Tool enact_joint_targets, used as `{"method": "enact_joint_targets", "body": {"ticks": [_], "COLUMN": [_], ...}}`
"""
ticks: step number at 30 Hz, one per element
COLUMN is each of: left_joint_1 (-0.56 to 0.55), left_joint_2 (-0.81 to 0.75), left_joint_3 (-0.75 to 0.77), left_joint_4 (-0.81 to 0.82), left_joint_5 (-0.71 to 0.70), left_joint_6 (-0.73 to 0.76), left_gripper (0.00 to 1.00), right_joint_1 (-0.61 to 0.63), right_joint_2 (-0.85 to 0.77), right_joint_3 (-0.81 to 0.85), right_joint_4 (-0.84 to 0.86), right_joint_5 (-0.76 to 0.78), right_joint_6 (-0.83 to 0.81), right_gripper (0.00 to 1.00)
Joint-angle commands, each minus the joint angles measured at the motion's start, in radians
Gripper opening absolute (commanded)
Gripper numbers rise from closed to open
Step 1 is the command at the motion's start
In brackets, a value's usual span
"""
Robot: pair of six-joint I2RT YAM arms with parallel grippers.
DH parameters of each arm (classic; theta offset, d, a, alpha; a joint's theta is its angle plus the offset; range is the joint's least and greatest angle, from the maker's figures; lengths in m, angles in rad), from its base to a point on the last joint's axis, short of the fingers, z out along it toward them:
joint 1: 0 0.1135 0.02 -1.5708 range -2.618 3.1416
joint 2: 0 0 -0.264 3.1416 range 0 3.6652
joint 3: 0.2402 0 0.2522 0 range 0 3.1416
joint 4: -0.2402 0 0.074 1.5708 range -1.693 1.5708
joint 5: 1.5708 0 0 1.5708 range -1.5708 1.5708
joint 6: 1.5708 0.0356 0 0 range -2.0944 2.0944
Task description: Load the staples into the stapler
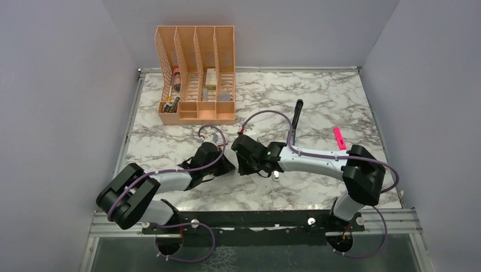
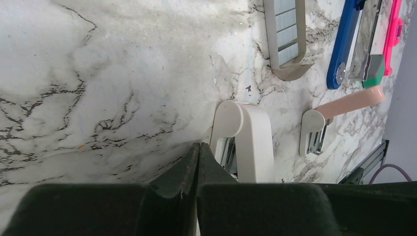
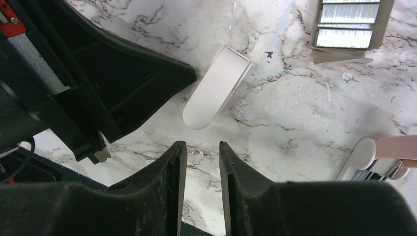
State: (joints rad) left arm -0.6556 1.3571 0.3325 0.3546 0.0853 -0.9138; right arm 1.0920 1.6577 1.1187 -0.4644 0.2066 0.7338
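The left fingers are pressed together on nothing, low over the worktop, with a white stapler-shaped piece just beside them. The right fingers stand narrowly apart, also empty, near that same piece. Beyond both, the staples lie in strips in their open tray, and the stapler is that white piece, close by both arms, its top seemingly swung clear of the metal channel. I judge the loading barely begun: the stapler is perhaps opened, but no strip is lifted or seated, and nothing is closed.
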Motion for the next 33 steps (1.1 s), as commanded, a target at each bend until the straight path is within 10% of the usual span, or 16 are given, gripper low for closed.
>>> {"method": "enact_joint_targets", "body": {"ticks": [1, 33], "left_joint_1": [0.002, 0.001], "left_joint_2": [-0.006, -0.002], "left_joint_3": [-0.004, 0.01], "left_joint_4": [-0.053, -0.04], "left_joint_5": [0.068, 0.108], "left_joint_6": [0.058, 0.066], "left_gripper": [0.04, 0.02], "right_joint_1": [0.001, -0.098], "right_joint_2": [0.018, 0.15], "right_joint_3": [0.033, 0.019], "right_joint_4": [-0.004, -0.009], "right_joint_5": [0.084, -0.067], "right_joint_6": [0.044, -0.039], "right_gripper": [0.36, 0.23]}}
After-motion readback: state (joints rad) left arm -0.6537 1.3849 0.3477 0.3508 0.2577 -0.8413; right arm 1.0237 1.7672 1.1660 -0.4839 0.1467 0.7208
